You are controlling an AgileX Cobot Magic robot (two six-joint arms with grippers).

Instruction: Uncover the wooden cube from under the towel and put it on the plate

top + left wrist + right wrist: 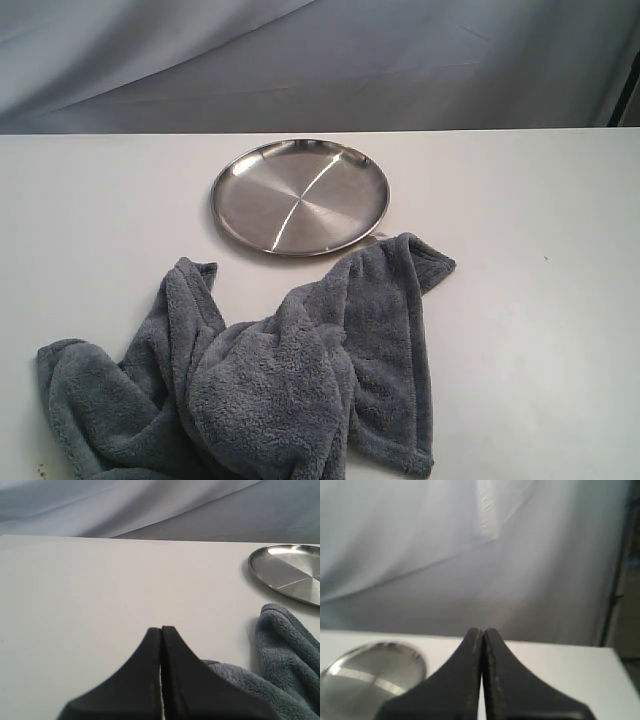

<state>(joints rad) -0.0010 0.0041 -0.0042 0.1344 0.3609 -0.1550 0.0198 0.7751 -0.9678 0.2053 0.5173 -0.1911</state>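
Observation:
The blue-grey fleece towel lies bunched on the near part of the white table, one corner just short of the steel plate. The wooden cube is hidden; a mound in the towel's middle may cover it. No arm shows in the exterior view. In the left wrist view my left gripper is shut with nothing in it, over bare table, with the towel and the plate off to one side. My right gripper is shut and empty too, with the plate beyond it.
The white table ends in a far edge just behind the plate. A grey cloth backdrop hangs behind it. A dark upright strip stands at the far right.

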